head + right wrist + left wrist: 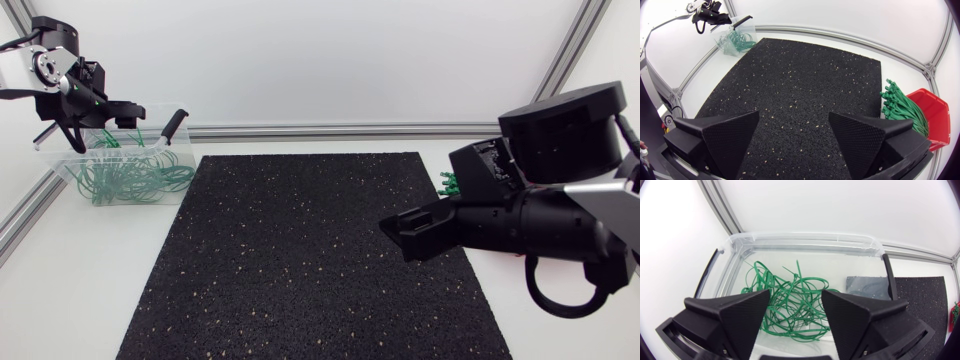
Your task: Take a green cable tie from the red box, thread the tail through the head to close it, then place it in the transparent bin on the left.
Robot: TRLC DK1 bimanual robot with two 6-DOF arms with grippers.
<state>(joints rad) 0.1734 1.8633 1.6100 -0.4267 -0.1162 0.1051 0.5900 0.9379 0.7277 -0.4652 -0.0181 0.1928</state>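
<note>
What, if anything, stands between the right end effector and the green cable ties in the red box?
Nothing visible does. The right end effector, open and empty, hangs over the black mat. The green cable ties stick out of the red box beside it, with no object between them.

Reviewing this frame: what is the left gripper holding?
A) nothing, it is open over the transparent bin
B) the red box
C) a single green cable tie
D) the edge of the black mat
A: the left gripper is open and empty, poised above the transparent bin, where looped green cable ties lie loose inside.
</note>
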